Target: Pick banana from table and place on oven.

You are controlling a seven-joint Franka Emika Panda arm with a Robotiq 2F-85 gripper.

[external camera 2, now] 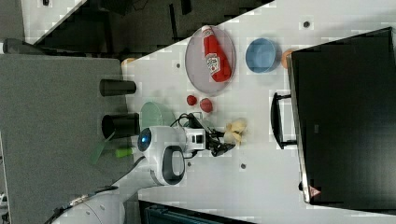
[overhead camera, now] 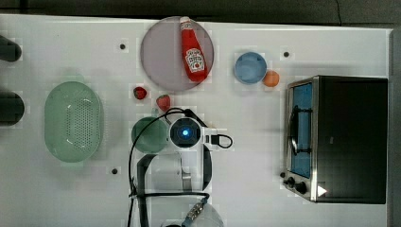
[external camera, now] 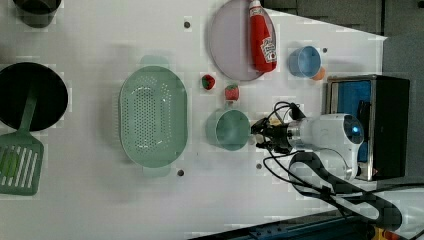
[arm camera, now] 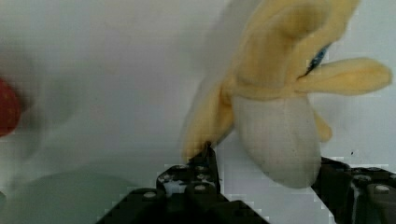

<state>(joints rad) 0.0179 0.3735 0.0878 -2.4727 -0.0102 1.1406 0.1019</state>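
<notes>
The banana (arm camera: pixel 280 107), pale yellow plush with a cream tip and splayed peel lobes, lies on the white table (overhead camera: pixel 246 156) between the teal cup and the oven. In the right view the banana (external camera 2: pixel 236 129) rests just beyond my black fingers. My gripper (arm camera: pixel 271 172) stands astride the cream tip. One finger touches it, and a thin gap shows at the other finger (arm camera: pixel 205 163), so the jaws are open. The black toaster oven (overhead camera: pixel 350 139) stands at the top view's right, door shut. From the left view the gripper (external camera: pixel 258 132) sits beside the cup.
A teal cup (overhead camera: pixel 149 135) stands right by my wrist, with two strawberries (overhead camera: pixel 163 101) near it. Farther off are a ketchup bottle (overhead camera: pixel 194 52) on a grey plate, a blue bowl (overhead camera: pixel 250 67), an orange ball (overhead camera: pixel 271 78) and a green colander (overhead camera: pixel 73 120).
</notes>
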